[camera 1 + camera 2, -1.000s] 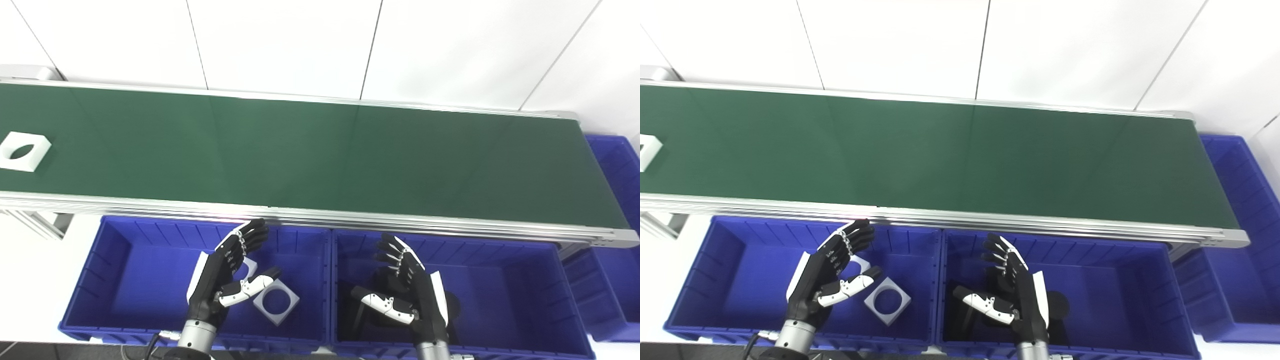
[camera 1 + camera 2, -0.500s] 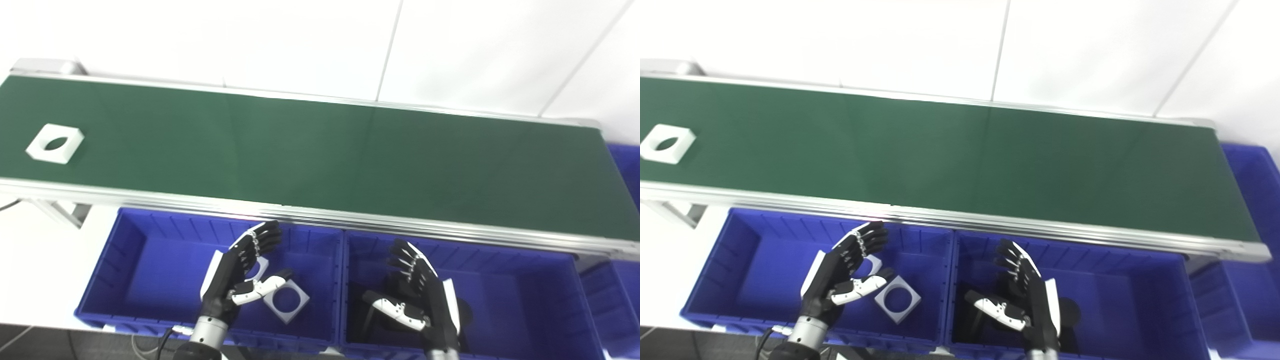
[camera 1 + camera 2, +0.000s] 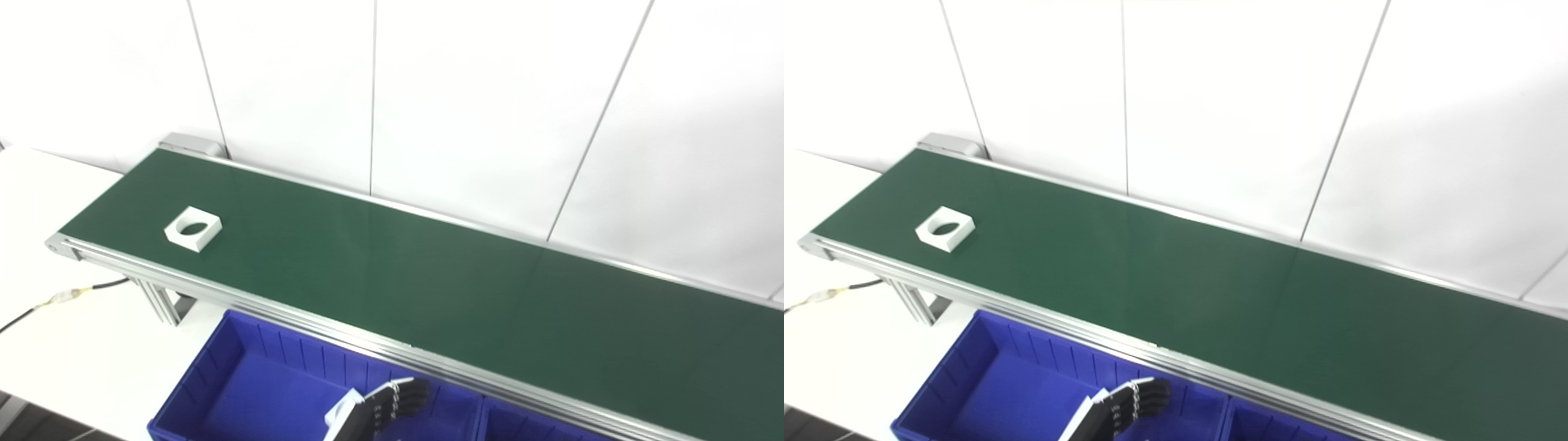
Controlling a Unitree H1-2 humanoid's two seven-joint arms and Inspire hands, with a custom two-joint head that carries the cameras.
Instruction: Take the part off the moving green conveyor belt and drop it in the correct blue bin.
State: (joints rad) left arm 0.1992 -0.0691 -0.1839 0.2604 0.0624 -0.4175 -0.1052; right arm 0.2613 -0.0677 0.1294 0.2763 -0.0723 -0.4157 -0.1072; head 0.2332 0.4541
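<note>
A white square part with a round hole [image 3: 193, 228] lies on the green conveyor belt [image 3: 441, 294] near its left end; it also shows in the right eye view [image 3: 945, 228]. Only the fingers and back of my left hand [image 3: 383, 407] show at the bottom edge, over the left blue bin [image 3: 245, 367], far from the part. Its fingers are stretched out and hold nothing; the thumb is cut off. My right hand is out of view.
A second blue bin [image 3: 514, 425] peeks in to the right of the first. The belt's aluminium rail [image 3: 294, 318] runs between belt and bins. A black cable [image 3: 61, 297] lies on the white table beside the belt's support leg [image 3: 160, 303].
The camera has swung up and to the left, so the bins and my left hand are now partly cut off and my right hand has dropped out of the picture. The white part has travelled rightward along the belt.
</note>
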